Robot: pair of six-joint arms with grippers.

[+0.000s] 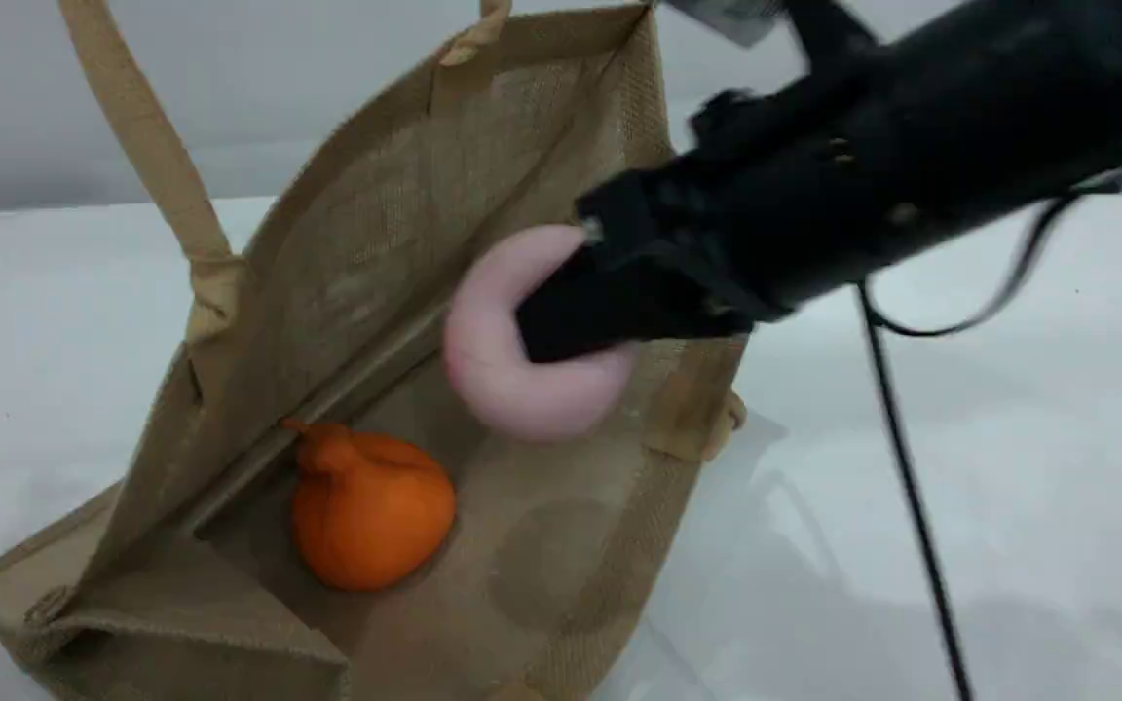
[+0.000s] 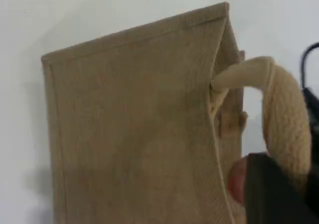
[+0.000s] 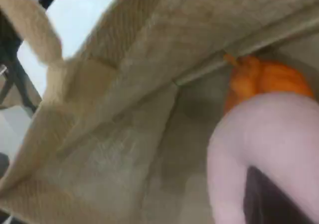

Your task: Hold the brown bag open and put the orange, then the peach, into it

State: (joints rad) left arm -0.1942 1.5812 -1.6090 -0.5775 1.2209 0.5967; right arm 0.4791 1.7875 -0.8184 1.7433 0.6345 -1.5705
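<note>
The brown bag [image 1: 376, 224] lies on its side with its mouth held wide open toward the camera. The orange [image 1: 371, 506] rests inside it on the lower wall. My right gripper [image 1: 561, 326] reaches in from the upper right, shut on the pale pink peach [image 1: 503, 380], which hangs inside the bag mouth above the orange. The right wrist view shows the peach [image 3: 259, 149] just above the orange [image 3: 264, 82]. In the left wrist view my left gripper [image 2: 269, 184] is shut on the beige handle [image 2: 284, 114], above the bag's outer wall [image 2: 134, 124]. That handle [image 1: 147, 136] rises out of the scene view's top.
The bag sits on a white table [image 1: 1009, 506]. A black cable [image 1: 912, 487] hangs from the right arm down across the table to the right of the bag. A second handle [image 1: 731, 414] pokes out at the bag's right edge.
</note>
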